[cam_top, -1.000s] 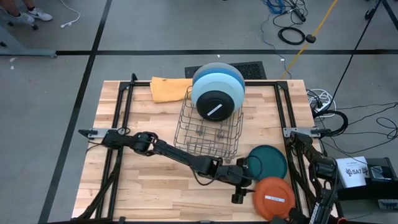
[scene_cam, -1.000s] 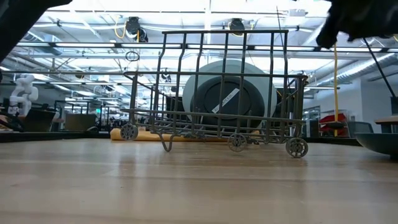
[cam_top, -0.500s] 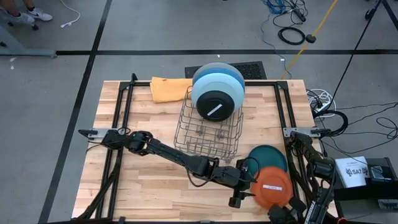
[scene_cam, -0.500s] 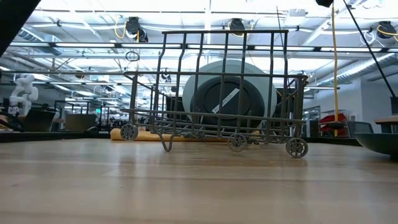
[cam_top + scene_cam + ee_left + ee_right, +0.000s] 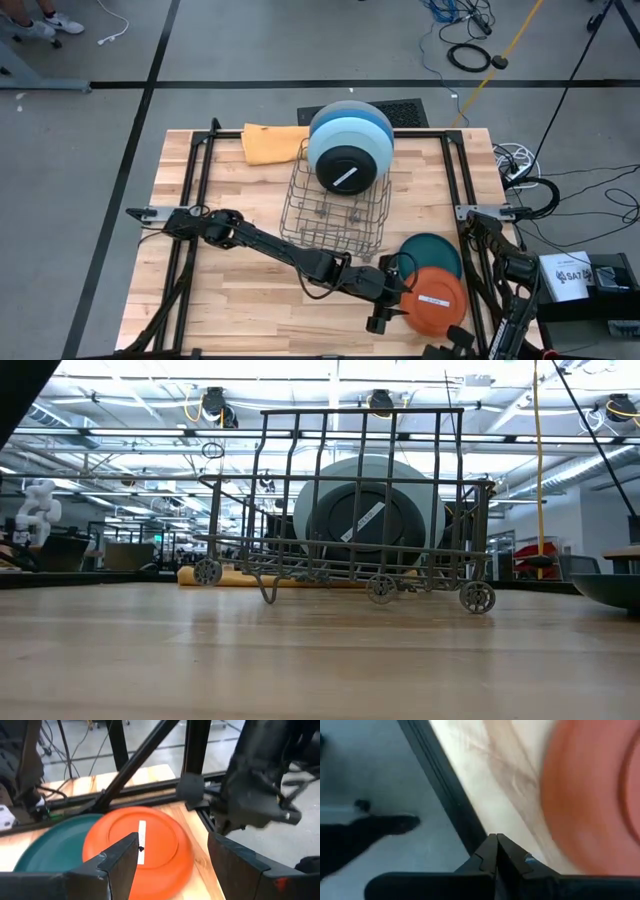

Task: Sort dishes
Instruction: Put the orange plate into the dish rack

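Observation:
The orange plate [image 5: 433, 298] [image 5: 137, 845], with a white sticker, lies at the near right with its far rim over the teal plate [image 5: 430, 252] [image 5: 55, 845]. My left gripper [image 5: 386, 300] [image 5: 172, 855] is open just left of the orange plate, its fingers spread over the plate's left rim. My right gripper [image 5: 449, 345] [image 5: 496, 842] is shut by the table's near edge, beside that plate's near rim. The grey plate [image 5: 352, 108], the blue plate [image 5: 345, 135] and the black plate [image 5: 346, 168] [image 5: 365, 520] stand on edge at the far end of the wire rack [image 5: 335, 210]. My left gripper may or may not touch the orange plate: its left fingertip [image 5: 131, 842] shows in front of the plate's rim, and I cannot tell whether they meet. My right gripper touches nothing; bare table shows between it and the plate.
An orange cloth [image 5: 272, 143] lies at the far edge, left of the rack. Black frame bars [image 5: 470, 200] run along the table's right side, close to both plates. Bare wood [image 5: 240, 300] spreads at the near left.
The orange plate has slid toward the far edge and now overlaps the teal plate's near rim. My left gripper has risen a little beside it, still open. My right gripper has turned at the near edge and stays shut.

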